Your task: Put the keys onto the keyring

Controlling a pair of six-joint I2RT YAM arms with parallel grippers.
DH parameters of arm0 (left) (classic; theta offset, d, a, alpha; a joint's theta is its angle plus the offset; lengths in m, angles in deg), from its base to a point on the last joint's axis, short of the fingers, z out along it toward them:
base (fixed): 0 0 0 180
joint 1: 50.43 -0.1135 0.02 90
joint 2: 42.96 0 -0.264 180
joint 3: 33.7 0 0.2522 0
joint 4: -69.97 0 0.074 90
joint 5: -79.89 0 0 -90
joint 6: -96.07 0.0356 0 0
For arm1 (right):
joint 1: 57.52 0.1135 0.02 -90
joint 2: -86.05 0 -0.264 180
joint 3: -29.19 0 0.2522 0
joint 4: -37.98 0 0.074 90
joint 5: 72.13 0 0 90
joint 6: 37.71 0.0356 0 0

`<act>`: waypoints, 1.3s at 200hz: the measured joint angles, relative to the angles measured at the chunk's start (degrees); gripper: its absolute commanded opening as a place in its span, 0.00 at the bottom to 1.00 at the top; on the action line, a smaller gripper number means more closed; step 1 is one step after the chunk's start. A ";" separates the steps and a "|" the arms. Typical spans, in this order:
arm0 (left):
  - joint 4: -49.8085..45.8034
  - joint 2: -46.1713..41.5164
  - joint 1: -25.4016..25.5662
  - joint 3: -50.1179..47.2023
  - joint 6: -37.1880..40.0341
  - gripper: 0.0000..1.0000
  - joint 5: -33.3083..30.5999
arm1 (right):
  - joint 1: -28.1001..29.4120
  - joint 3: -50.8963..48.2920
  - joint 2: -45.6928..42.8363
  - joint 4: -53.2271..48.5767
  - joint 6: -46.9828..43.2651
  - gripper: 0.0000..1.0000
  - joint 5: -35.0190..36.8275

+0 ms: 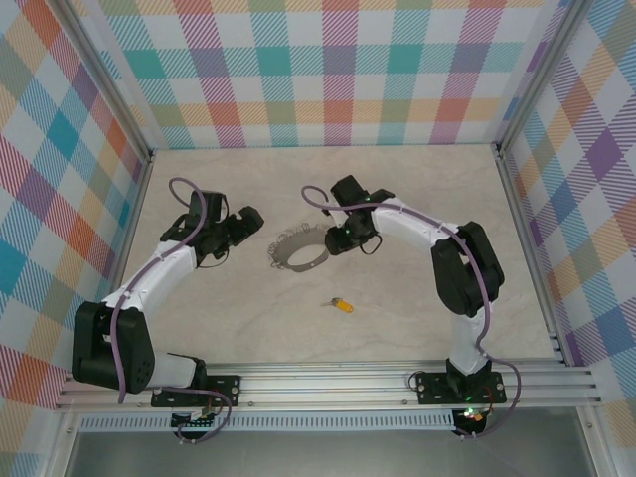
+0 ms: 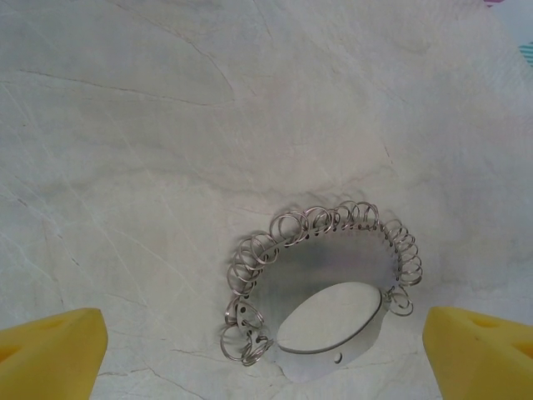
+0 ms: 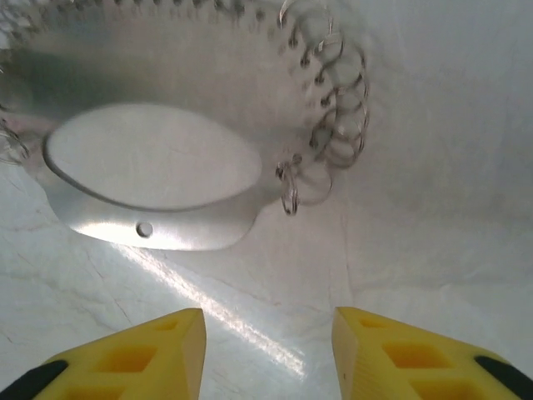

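Top external view: the tiny key with a yellow-orange head lies on the pale table, well apart from the large silver-grey looped metal keyring. Nothing is threaded yet. The left gripper and the right gripper flank the ring, jaws apart and empty.

Both arms wore white shells with black joints, left arm and right arm alike! A purple cable trailed along each. Left pincer and right pincer had yellow wedge fingertips, the right's black further back.
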 measured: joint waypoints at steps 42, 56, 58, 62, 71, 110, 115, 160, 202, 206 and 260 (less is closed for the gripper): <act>-0.09 -0.17 0.31 0.09 0.02 0.97 0.11 | -0.61 -3.17 0.94 4.13 4.42 0.38 -5.07; -0.07 -0.17 0.35 0.13 0.02 0.97 0.11 | -0.92 -3.17 1.46 5.79 5.46 0.37 -6.67; -0.07 -0.17 0.35 0.13 0.00 0.97 0.11 | -0.98 -3.17 1.53 6.05 5.68 0.37 -6.84; -0.09 -0.17 0.35 0.13 0.02 0.97 0.11 | -1.11 -3.17 1.70 6.38 5.84 0.36 -7.23; -0.09 -0.17 0.42 0.13 0.00 0.97 0.09 | -1.51 -3.19 2.19 7.28 6.43 0.35 -8.09; -0.48 -0.17 0.68 0.28 0.00 0.97 0.07 | -3.54 -3.21 4.35 10.58 8.81 0.34 -10.64; -0.52 -0.17 0.70 0.37 0.00 0.97 0.09 | -3.72 -3.21 4.61 10.82 8.98 0.34 -10.82; -0.74 -0.15 0.74 2.08 0.00 0.97 0.04 | -4.50 -3.19 6.45 12.07 9.81 0.33 -11.91; -0.68 -0.09 1.05 2.51 -0.02 0.97 -0.09 | -4.85 -2.49 7.23 12.39 10.38 0.31 -12.68; -0.70 -0.07 1.07 2.51 -0.02 0.97 -0.09 | -4.90 -2.40 7.30 12.44 10.40 0.31 -12.81; -0.90 0.42 1.40 2.51 -0.20 0.97 -0.42 | -5.27 0.15 9.33 12.52 10.45 0.28 -14.32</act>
